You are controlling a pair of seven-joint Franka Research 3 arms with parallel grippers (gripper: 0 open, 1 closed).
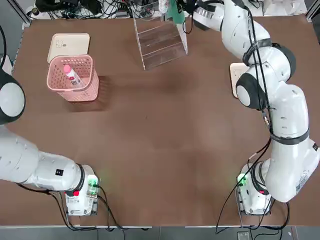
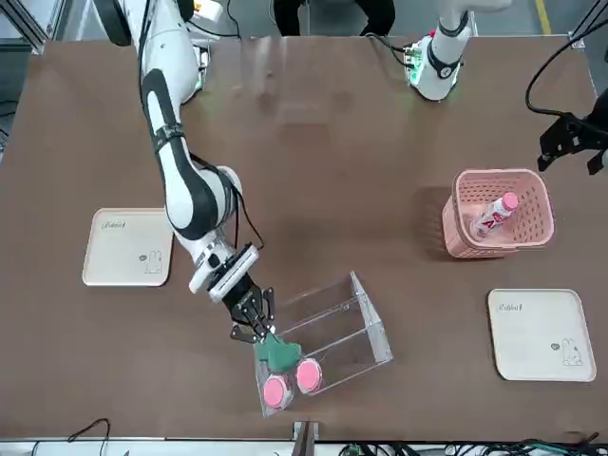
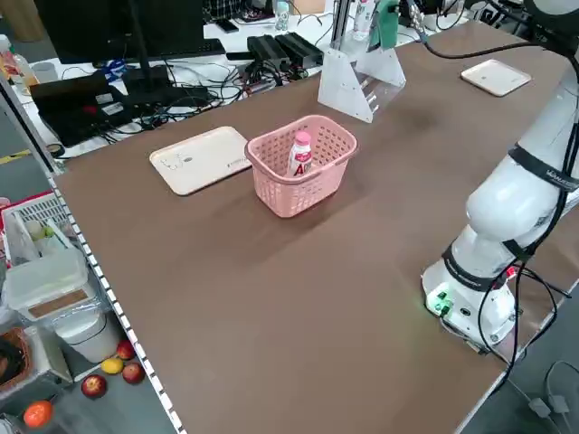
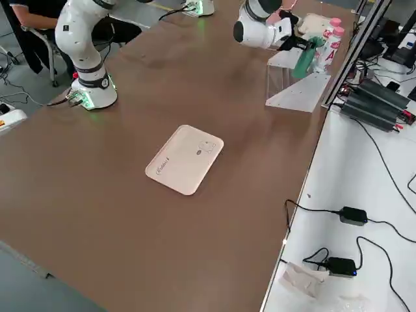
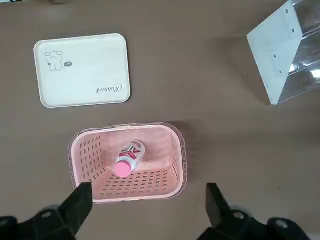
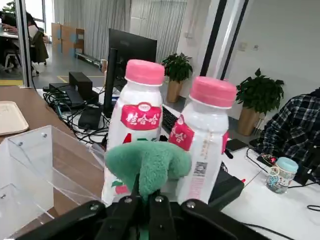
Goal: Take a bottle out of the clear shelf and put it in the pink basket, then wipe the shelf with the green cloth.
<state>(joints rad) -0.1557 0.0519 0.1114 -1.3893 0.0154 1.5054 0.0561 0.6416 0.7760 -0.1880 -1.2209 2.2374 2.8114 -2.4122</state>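
Note:
The bottle [image 1: 71, 76] lies slanted inside the pink basket [image 1: 80, 92] at the table's far left, also seen in the front view as bottle [image 2: 495, 217] in basket [image 2: 475, 242]. My left gripper [image 5: 148, 189] hovers open above the basket [image 5: 135, 185], holding nothing. The clear shelf [image 1: 160, 42] stands at the far edge. My right gripper [image 2: 261, 332] is shut on the green cloth [image 2: 277, 353] and holds it at the shelf's [image 2: 342, 323] upper tier. In the right wrist view the cloth [image 6: 147, 162] bunches above my fingers, in front of two pink-capped bottles.
Two white pink-capped bottles [image 2: 275, 389] [image 2: 309, 375] stand at the shelf's back. A cream tray [image 1: 68, 45] lies behind the basket. Another cream tray [image 2: 128, 247] lies under my right arm's side. Cables and equipment sit beyond the far edge.

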